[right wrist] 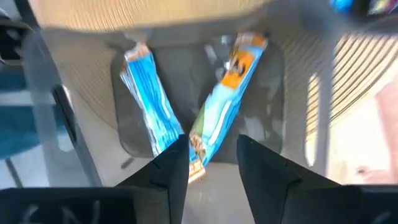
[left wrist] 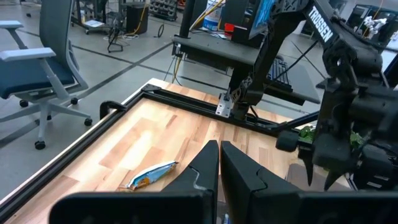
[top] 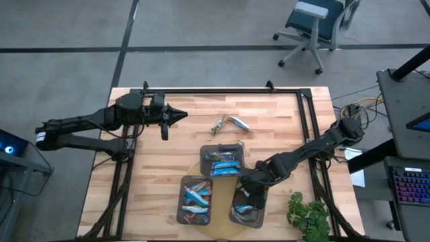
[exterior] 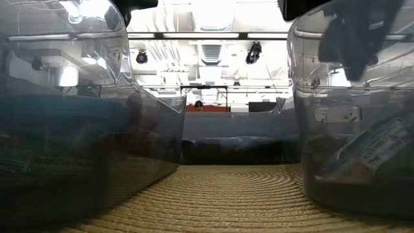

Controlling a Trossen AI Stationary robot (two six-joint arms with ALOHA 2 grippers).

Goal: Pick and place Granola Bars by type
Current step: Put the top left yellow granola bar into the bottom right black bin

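Three dark trays stand on a woven mat (exterior: 226, 194) near the table's front. The far tray (top: 222, 162) and the near left tray (top: 195, 200) hold blue granola bars. The near right tray (top: 246, 210) holds a blue bar (right wrist: 149, 99) and a light-blue and orange bar (right wrist: 227, 106). My right gripper (right wrist: 211, 162) hangs open over this tray, pointing steeply down, with its fingers still above the bars. Loose bars (top: 228, 123) lie on the bare wood farther back. My left gripper (top: 181, 115) hovers shut at the far left, above the table. My right gripper stands open above the near end (right wrist: 198, 158) of the light-blue and orange bar. That end lies well below the fingers. The bar lies flat on the tray's floor.
A small green plant (top: 309, 215) stands at the table's near right corner. A black frame rail (top: 222, 92) runs along the far edge and both sides. Bare wood lies between the loose bars (left wrist: 152, 174) and the trays.
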